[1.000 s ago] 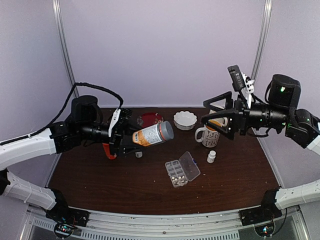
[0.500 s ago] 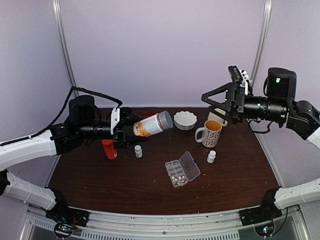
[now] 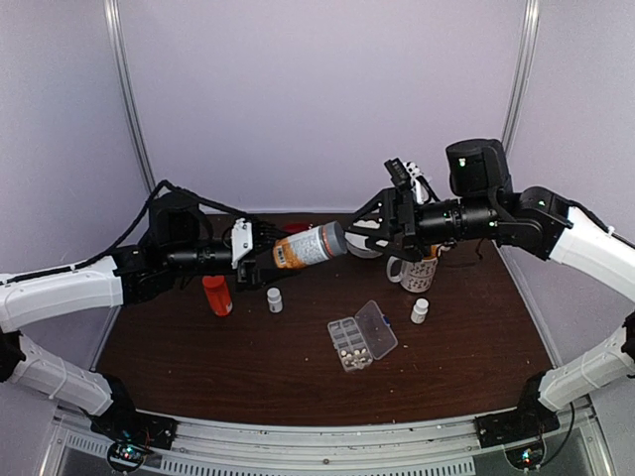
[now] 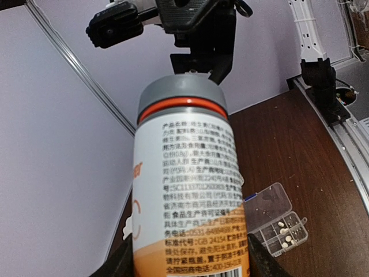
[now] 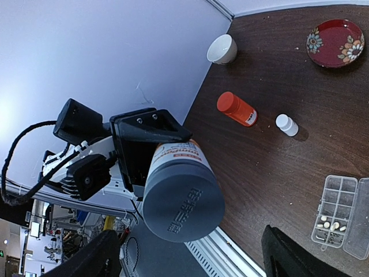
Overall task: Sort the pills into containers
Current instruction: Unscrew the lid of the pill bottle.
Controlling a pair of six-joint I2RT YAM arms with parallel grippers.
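Overhead, the left gripper (image 3: 263, 260) clamps the base of a big grey-capped bottle (image 3: 308, 248), held sideways above the table (image 3: 198, 357); the right gripper (image 3: 359, 230) faces the cap with its jaws spread wide; the clear box (image 3: 342, 328) lies lid-open near the table's middle, with pills (image 3: 348, 349) in its nearer compartments. From the left wrist, fingers (image 4: 260, 254) flank the label — box and pills lie lower right. From the right wrist (its fingers at the bottom corners), the cap sits between the open jaws, clear of both; an orange bottle (image 5: 236, 108) and a small white bottle (image 5: 286, 124) are apart from the box.
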